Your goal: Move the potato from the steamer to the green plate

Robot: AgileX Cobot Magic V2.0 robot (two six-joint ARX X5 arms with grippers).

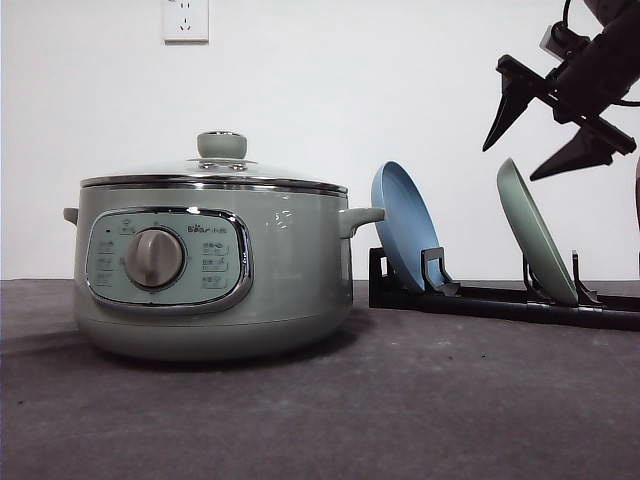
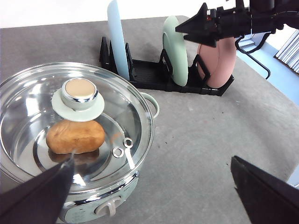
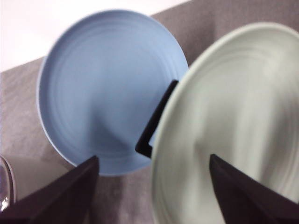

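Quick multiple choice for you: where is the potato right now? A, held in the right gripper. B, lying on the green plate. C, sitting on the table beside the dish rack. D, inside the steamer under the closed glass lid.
D: in the left wrist view the potato lies inside the steamer beneath the glass lid, which is on, while the green plate stands empty in the rack.

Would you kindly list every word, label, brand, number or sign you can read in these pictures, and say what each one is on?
No text can be read for certain.
Brand mark above the dial on the steamer control panel: too small and blurred to read.
Small icons and captions around the dial: too small to read.
Blue plate, green plate, pink plate, rack: no markings visible.
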